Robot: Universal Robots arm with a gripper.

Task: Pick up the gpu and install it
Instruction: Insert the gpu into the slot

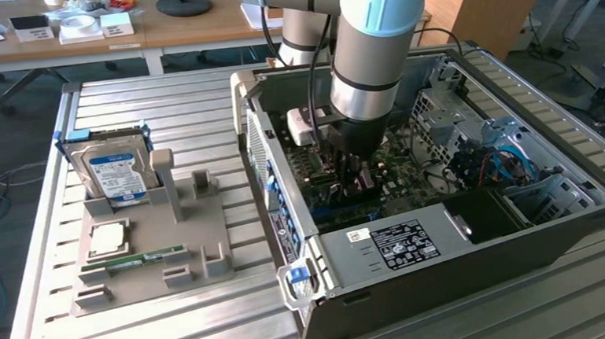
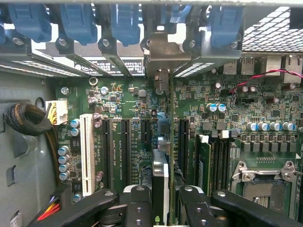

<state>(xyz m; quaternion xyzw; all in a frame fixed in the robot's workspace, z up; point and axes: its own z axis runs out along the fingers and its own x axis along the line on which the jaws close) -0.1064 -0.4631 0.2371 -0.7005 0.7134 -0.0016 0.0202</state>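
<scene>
Over the motherboard (image 2: 132, 101), the tool (image 2: 161, 198) grips the gpu (image 2: 160, 182) edge-on, long axis along the slots.

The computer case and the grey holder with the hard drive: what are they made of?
The computer case looks like sheet metal: dull grey, thin folded edges, perforated panels. The grey holder seems to be matte plastic, perhaps printed; its surface is uniform and unreflective. The hard drive shows a glossy paper label.

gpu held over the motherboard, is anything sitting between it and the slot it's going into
Nothing visible blocks it. In the wrist view the gpu sits edge-on between the jaws of the gripper, lined up over the motherboard slots, and the slot ahead of it looks bare. Its metal bracket is already at the rear opening.
</scene>
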